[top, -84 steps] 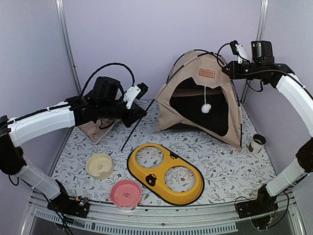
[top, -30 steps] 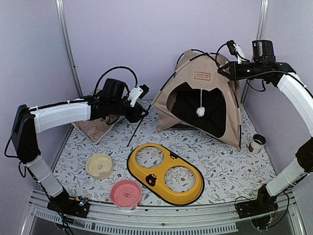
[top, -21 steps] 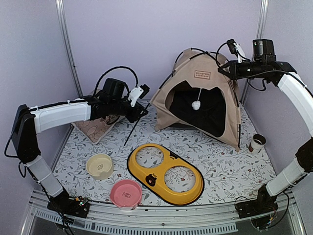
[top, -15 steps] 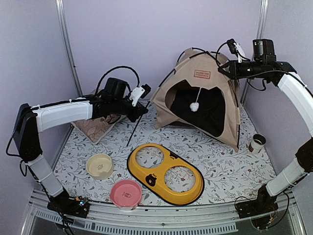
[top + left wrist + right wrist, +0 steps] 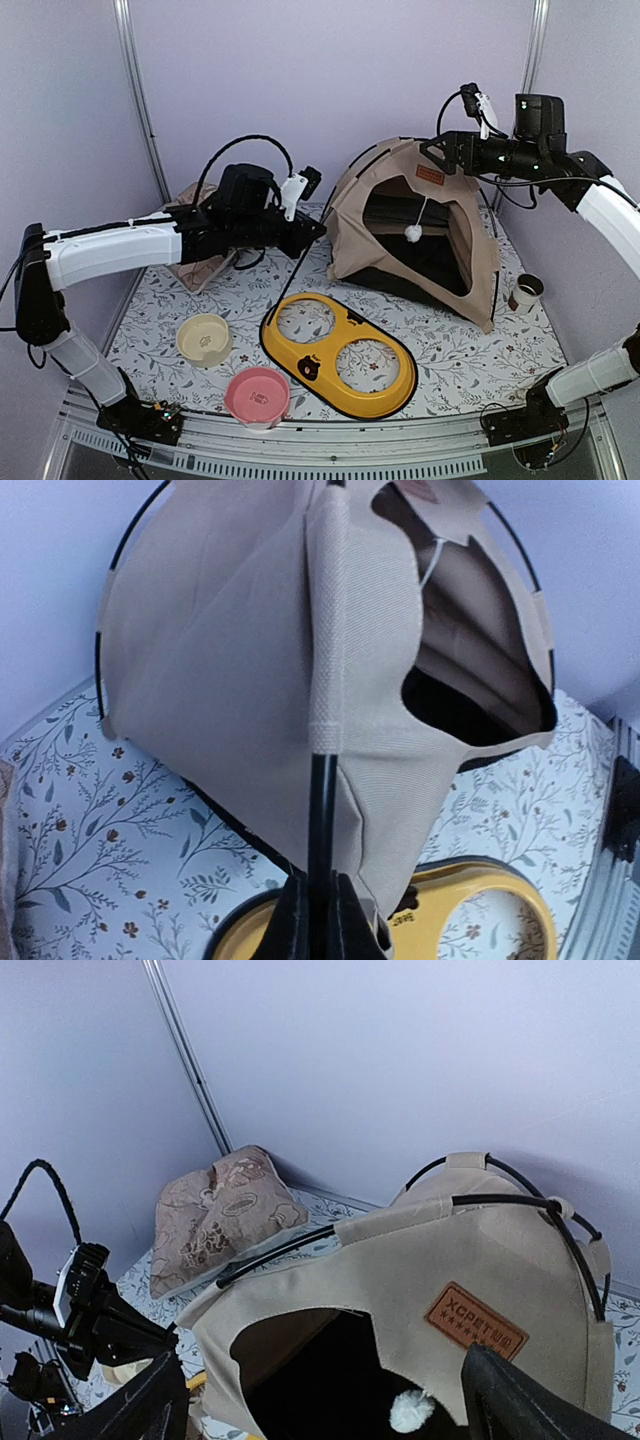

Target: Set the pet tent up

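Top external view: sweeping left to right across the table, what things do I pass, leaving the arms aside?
cream bowl → pink bowl → yellow feeder tray → pet tent → small cup

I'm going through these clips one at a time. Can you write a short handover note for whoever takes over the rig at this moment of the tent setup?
Left pincer: shut on the black pole, just below the tent's front sleeve.
Right pincer: open above the tent's top, holding nothing.
Pet tent: at the back of the floral mat, domed, with its doorway facing the arms.
Done: the shell is up on its poles.
Left: the pole's lower end juts out toward the yellow feeder and probably needs seating at the tent's corner.
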Robot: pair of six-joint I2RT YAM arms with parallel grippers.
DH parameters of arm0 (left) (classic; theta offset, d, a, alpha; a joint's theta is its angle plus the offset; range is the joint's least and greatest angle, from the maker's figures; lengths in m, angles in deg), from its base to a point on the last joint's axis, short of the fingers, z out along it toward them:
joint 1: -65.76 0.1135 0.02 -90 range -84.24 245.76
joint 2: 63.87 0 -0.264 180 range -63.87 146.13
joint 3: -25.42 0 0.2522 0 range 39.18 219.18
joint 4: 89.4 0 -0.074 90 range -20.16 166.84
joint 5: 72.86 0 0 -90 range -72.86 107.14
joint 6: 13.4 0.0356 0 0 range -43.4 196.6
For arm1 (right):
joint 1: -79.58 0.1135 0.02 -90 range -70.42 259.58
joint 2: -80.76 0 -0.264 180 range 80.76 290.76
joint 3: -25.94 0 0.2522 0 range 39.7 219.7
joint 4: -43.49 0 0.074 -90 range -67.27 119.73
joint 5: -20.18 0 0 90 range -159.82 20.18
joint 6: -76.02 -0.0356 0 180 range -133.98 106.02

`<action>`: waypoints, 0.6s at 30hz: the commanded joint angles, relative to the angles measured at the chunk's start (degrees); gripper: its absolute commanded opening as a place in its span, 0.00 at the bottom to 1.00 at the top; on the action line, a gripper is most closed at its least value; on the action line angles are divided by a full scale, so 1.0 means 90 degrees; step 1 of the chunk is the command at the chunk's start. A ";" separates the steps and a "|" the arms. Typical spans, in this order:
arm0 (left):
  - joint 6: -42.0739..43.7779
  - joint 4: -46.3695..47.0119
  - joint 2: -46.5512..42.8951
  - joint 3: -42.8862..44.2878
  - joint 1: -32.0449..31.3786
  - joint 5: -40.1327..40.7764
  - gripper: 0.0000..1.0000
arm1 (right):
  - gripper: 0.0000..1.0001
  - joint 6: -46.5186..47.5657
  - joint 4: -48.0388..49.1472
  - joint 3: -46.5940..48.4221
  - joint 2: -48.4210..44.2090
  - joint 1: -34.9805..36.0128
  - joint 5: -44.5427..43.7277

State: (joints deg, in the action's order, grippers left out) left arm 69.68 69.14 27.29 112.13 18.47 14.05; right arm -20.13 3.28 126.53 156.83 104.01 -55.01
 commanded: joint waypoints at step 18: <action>-0.2850 0.1660 -0.0443 0.0072 -0.0806 0.1141 0.00 | 0.94 -0.2908 0.3305 -0.4120 -0.1639 0.3063 -0.0136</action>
State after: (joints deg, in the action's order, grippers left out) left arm 45.22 78.27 22.04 109.44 12.62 23.73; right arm -37.27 20.67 96.52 143.30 126.89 -56.30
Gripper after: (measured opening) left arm 0.032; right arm 0.953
